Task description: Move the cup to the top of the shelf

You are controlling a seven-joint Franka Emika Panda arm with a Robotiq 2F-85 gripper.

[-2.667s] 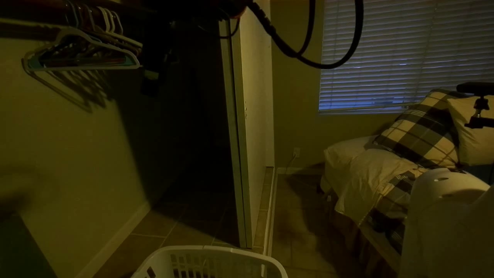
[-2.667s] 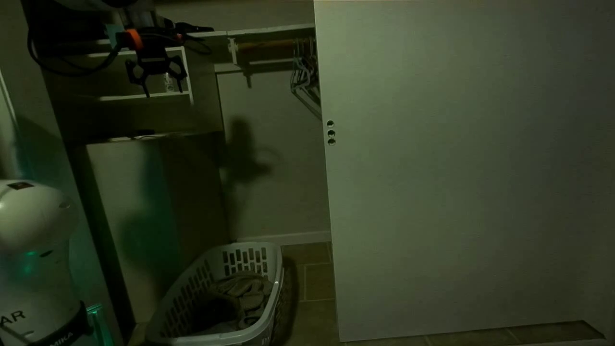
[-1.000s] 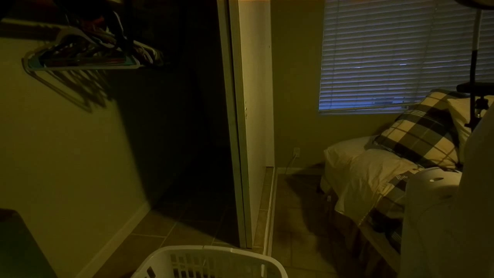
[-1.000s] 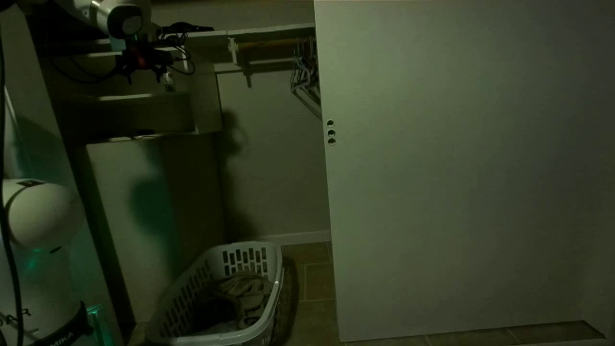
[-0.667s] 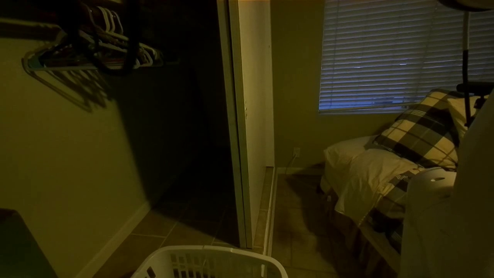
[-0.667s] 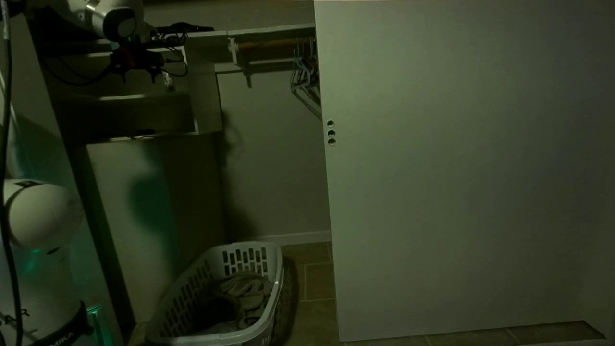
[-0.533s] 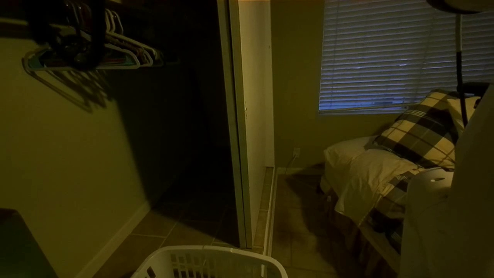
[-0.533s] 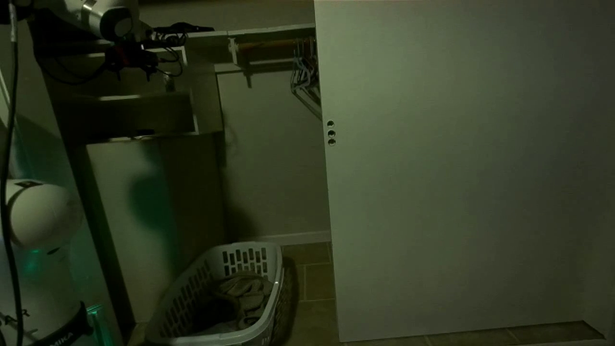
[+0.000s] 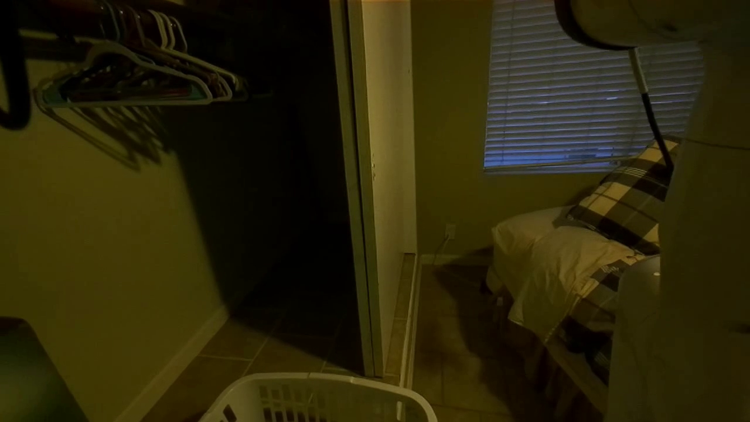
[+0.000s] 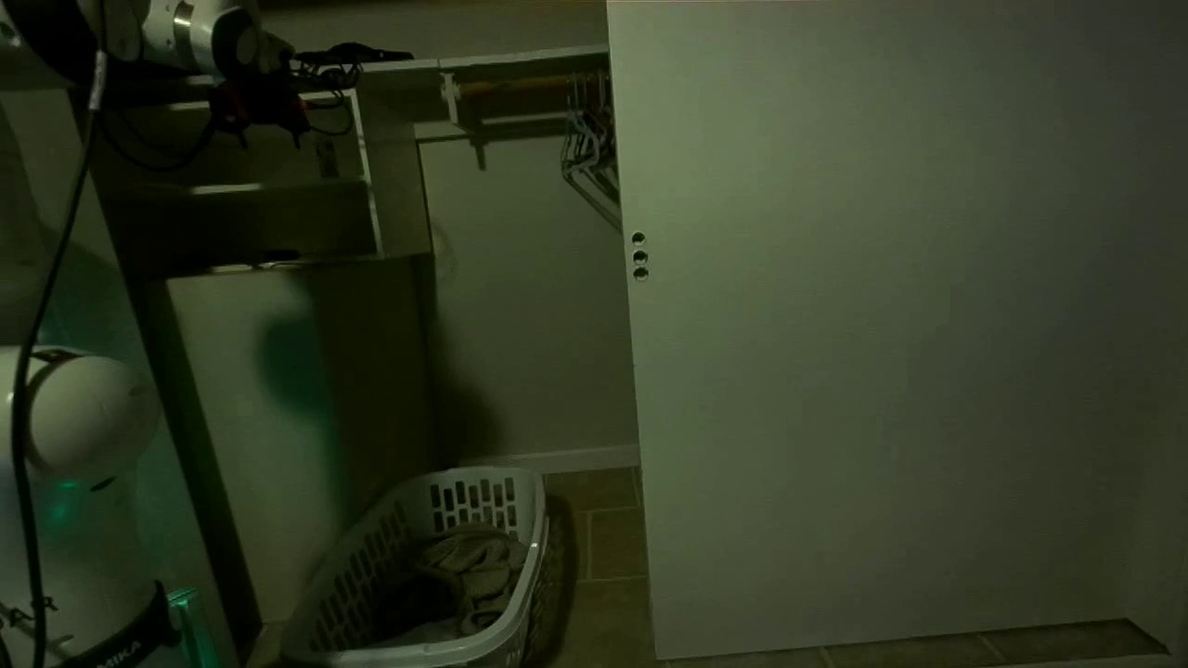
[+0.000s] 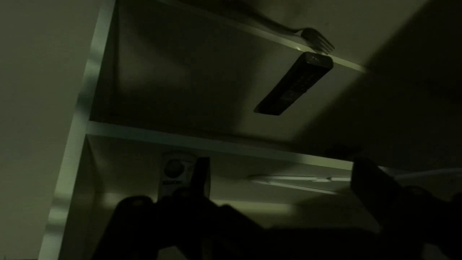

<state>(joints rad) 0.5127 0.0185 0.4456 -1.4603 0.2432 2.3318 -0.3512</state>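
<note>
The claw (image 11: 281, 167) gapes wide before dim shelves (image 11: 216, 145), a basket (image 10: 520, 596) on the tiled floor (image 10: 605, 612) below.

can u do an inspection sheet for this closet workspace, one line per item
surface: shelf, dim, pale board edges
job's things: printed container, probably the cup, on the middle board, partly hidden behind the jaws; not yet on top
clutter: remote below that board, fork by its end; thin white item and, up by the top board, a dark item, both unidentified; laundry basket with cloth
gripper: jaws wide apart; held: nothing seen
cables: black cable hanging by the arm; snags: nothing seen
surroundings: hangers on a rod, sliding door, bed, window blinds
</note>
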